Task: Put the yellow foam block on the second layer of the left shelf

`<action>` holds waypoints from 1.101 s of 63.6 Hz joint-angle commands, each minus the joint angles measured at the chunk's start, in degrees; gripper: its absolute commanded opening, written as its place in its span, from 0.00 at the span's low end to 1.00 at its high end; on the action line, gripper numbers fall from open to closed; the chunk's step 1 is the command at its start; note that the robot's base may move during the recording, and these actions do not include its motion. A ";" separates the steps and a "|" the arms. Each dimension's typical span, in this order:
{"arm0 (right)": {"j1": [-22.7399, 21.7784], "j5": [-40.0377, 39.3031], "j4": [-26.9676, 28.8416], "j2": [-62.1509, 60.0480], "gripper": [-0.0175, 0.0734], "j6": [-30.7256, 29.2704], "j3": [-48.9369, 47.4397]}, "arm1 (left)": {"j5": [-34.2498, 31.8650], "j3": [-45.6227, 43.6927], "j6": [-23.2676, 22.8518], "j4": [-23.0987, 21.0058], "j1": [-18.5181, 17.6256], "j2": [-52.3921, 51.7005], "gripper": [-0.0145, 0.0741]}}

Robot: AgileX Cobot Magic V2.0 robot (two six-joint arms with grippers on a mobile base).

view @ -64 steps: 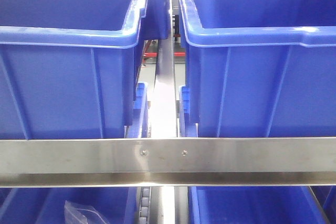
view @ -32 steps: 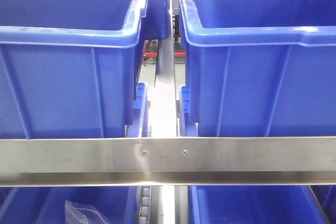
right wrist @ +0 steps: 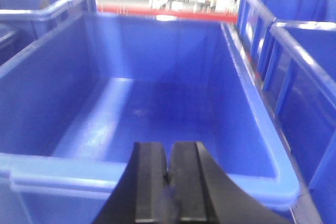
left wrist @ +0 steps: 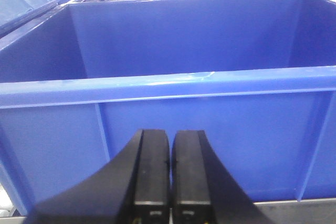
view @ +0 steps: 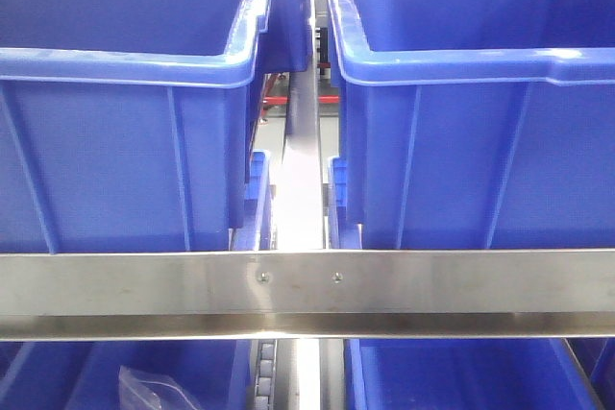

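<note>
From the front I'm seeing two blue bins (view: 125, 122) and a steel rail (view: 307, 280); no yellow foam block. My left gripper (left wrist: 170, 182) is sitting closed, empty. My right gripper (right wrist: 168, 187) is likewise closed. I can't judge which arm is nearer.

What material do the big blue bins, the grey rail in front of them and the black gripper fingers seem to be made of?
The blue bins look like moulded plastic: even colour, rounded glossy rim, stiffening ribs on the walls. The rail appears to be brushed steel or aluminium: streaky grey sheen and two screw heads. The fingers of the left gripper look like matte black plastic or rubber; which one is unclear.
</note>
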 commanded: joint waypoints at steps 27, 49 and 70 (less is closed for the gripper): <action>-0.20 -5.09 -0.41 -1.09 0.25 -0.33 -0.36 | -4.66 1.44 -0.27 -0.35 -0.14 -1.22 0.32; -0.20 -5.79 -0.41 -6.74 0.25 -0.33 7.47 | -4.66 1.44 -0.27 -0.35 -0.14 -1.22 0.32; -0.20 -3.45 -0.41 -13.49 0.25 -0.33 10.60 | -4.66 1.44 -0.27 -0.35 -0.14 -1.02 0.32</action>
